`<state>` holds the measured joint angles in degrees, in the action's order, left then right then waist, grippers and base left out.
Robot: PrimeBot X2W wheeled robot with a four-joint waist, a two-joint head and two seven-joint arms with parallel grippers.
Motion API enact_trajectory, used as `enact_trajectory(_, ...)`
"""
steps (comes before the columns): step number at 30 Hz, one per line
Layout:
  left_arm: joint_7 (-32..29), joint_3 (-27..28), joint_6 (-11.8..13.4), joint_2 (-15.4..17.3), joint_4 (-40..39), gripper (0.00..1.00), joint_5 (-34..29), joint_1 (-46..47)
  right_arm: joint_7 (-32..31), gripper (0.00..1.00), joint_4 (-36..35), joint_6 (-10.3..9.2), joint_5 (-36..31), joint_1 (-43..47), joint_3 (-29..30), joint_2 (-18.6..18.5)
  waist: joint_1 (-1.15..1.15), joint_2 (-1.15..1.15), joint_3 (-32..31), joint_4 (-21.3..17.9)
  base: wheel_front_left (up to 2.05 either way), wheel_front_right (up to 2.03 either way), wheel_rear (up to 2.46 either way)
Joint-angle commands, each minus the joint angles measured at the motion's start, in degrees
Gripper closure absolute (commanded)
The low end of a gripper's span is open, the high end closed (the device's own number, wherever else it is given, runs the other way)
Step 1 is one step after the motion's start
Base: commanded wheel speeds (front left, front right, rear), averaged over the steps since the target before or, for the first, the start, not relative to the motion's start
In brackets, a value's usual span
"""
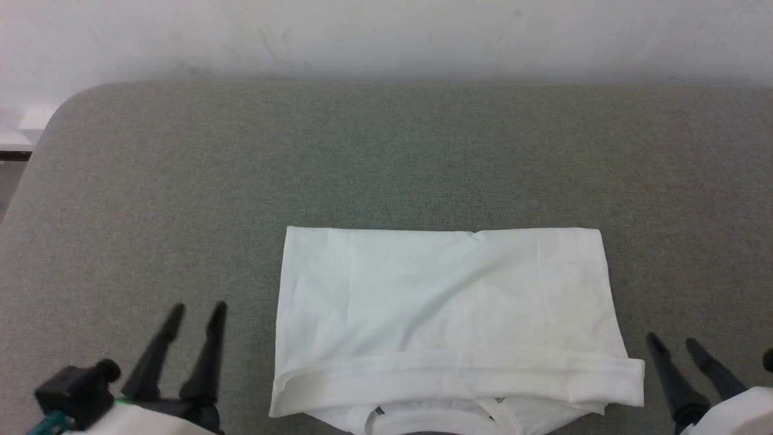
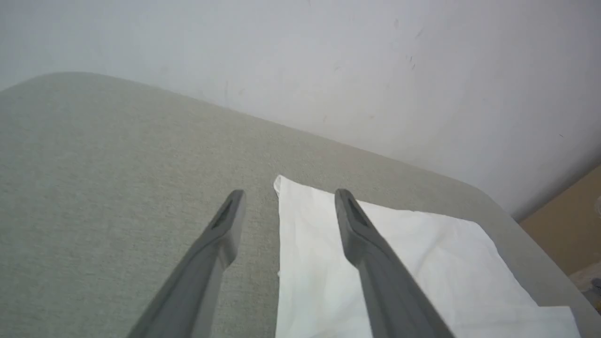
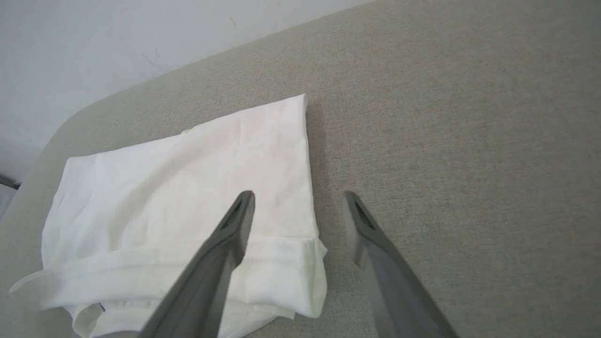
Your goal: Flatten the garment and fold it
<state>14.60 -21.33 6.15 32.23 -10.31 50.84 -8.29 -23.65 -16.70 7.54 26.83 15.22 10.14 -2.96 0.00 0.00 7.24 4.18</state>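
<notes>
Folded white garment (image 1: 447,302) lies on the table (image 1: 386,157) between left tool (image 1: 198,307) and right tool (image 1: 670,339), both spread wide and empty, its label (image 1: 379,411) unreadable.

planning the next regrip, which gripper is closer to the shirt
Right. The right gripper sits just beside the garment, off its right edge; the left gripper stands farther off its left edge, with grey tabletop between.
</notes>
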Motion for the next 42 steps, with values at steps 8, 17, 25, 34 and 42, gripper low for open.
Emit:
enact_trajectory(8, 0.4, 14.5, 4.4, -9.9, -9.6, 0.0, -24.7, -0.8, -0.1, 0.0, 4.9, -0.05, -4.3, -3.5, 2.9, 0.1, 0.0, 0.0, -0.3, 0.9, 0.0, 0.0, 0.0)
enact_trajectory(17, 0.4, 16.7, 0.0, -15.0, -7.0, 0.0, -33.0, -2.1, -0.2, 0.0, 14.5, -0.05, -6.7, -7.6, -0.3, 0.1, 0.0, 0.0, 0.9, 2.6, 0.0, 0.0, 0.0)
enact_trajectory(25, 0.4, 17.9, -4.0, -17.6, -4.8, 0.0, -33.9, -0.7, -1.5, 0.0, 22.4, -0.05, -7.1, -11.7, -2.9, 0.1, 0.0, 0.0, 2.6, 4.3, 0.0, 0.0, 0.0)
enact_trajectory(34, 0.4, 18.8, -6.9, -18.8, -2.7, 0.0, -34.0, 0.5, -7.3, 1.0, 29.8, -0.05, -5.9, -14.6, -1.9, 0.1, 0.0, 0.0, 3.4, 5.2, 0.0, 0.0, 0.0)
enact_trajectory(42, 0.4, 19.5, -8.3, -19.9, -1.8, 0.0, -33.7, 0.4, -8.0, 1.0, 27.8, -0.05, -6.6, -16.6, -0.9, 0.1, 0.0, 0.0, 3.0, 4.5, 0.0, 0.0, 0.0)
